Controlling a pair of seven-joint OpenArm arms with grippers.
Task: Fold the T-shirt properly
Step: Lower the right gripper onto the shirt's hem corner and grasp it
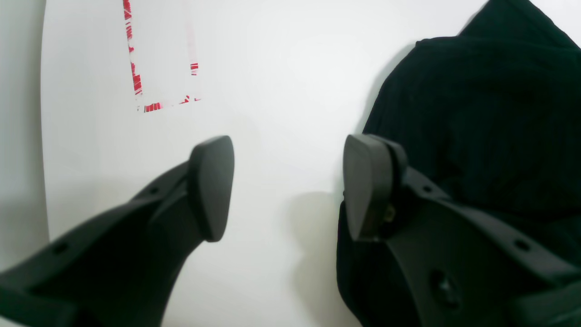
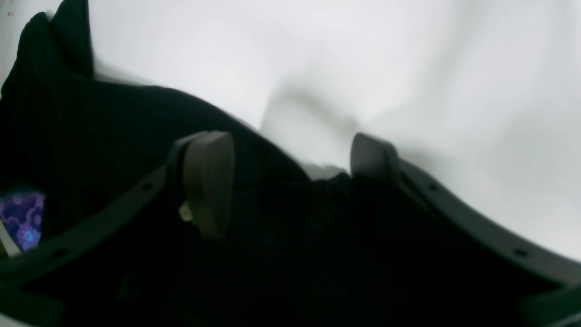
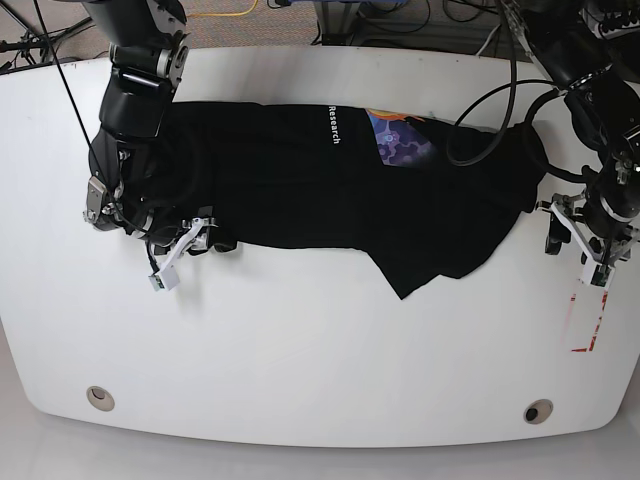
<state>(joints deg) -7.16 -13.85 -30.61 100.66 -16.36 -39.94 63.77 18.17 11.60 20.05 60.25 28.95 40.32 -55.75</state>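
Under your right gripper (image 2: 290, 181), the T-shirt (image 3: 300, 190) already fills the space between the fingers: in the right wrist view black cloth lies directly below and between both pads, one finger over the fabric and the other at its edge, where the white table (image 3: 320, 340) begins. The jaws stand apart with cloth between them; you cannot tell whether they have pinched anything yet. A scrap of the purple-blue print (image 2: 22, 220) shows off to one side.

Further out, the left gripper (image 1: 290, 186) sits at the opposite end. Its fingers are clearly parted and hold nothing; bare table shows between them. The shirt lies to one side of that gap, its edge passing behind one pad, so the cloth is beside the fingers, not between them. The red marks (image 1: 136, 77) lie on the table beyond.

From the base view, the shirt stretches across the table from one arm to the other, its long axis running between your two grippers, with a loose corner hanging toward the near edge. The right arm looks closer to a grip; the left probably needs a short shift toward the cloth.
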